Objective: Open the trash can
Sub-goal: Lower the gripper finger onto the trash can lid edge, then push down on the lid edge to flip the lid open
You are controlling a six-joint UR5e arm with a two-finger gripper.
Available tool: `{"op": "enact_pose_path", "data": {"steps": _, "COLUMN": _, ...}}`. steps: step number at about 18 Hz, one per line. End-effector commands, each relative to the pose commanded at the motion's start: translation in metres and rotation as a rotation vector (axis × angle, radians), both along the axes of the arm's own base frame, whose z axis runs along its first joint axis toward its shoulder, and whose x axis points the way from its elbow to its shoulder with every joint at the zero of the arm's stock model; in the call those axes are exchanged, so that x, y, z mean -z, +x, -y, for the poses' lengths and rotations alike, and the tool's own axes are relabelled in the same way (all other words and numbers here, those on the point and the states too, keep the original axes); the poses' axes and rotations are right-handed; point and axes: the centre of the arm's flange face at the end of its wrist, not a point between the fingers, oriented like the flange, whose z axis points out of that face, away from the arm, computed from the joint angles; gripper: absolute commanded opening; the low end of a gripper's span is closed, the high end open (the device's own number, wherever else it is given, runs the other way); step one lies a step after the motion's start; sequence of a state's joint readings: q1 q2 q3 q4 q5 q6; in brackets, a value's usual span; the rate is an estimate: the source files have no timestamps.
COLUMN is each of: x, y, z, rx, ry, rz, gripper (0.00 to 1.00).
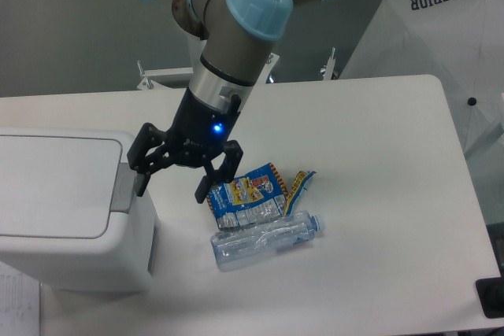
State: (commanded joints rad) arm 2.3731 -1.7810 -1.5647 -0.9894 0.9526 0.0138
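Camera view | gripper jaws spread, grasping nothing | one fingertip beside trash can grey tab | lid closed

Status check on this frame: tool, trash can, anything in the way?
Tool open, empty, one finger beside the grey push tab. Trash can lid shut. Snack wrapper and plastic bottle lie right of the tool, off its line.

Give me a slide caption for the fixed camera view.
Open gripper beside the closed trash can, near its grey push tab.
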Motion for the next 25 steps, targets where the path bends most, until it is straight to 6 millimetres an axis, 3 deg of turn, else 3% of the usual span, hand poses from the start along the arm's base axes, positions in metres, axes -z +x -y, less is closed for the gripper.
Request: {"op": "enact_pose_path", "data": {"steps": 25, "x": 0.017, "y": 0.008, "z": -0.012, "rx": 0.007, "ry": -0.052, "rz": -0.043, "gripper": 1.00}}
